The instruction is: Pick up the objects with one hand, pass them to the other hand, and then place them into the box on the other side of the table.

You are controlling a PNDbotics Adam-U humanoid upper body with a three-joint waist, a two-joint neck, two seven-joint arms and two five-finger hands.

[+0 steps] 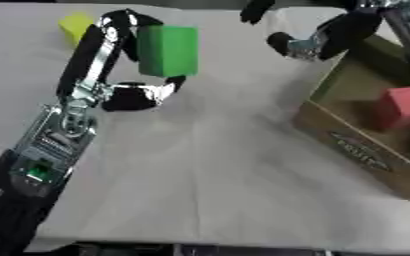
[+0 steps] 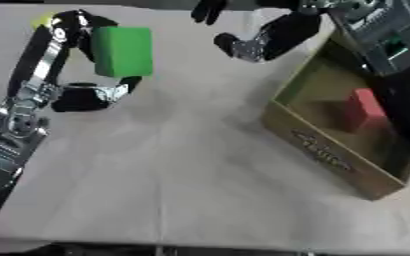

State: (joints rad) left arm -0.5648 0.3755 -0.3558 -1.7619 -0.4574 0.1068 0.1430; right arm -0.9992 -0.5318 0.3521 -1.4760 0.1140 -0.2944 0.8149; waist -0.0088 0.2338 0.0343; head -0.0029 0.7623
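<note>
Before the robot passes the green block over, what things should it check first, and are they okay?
1. Green block held: the left robot hand has fingers and thumb curled round it. Ok.
2. Block off the table: it is held up in the air. Ok.
3. Right robot hand ready to receive: it holds nothing and is apart from the block, near the box's far corner. Ok.
4. Room in the box: a red block sits inside, with bare floor beside it. Ok.
5. Path between the two hands: nothing lies there. Ok.
6. Yellow block: waits behind the left robot hand, partly hidden. Ok.
</note>
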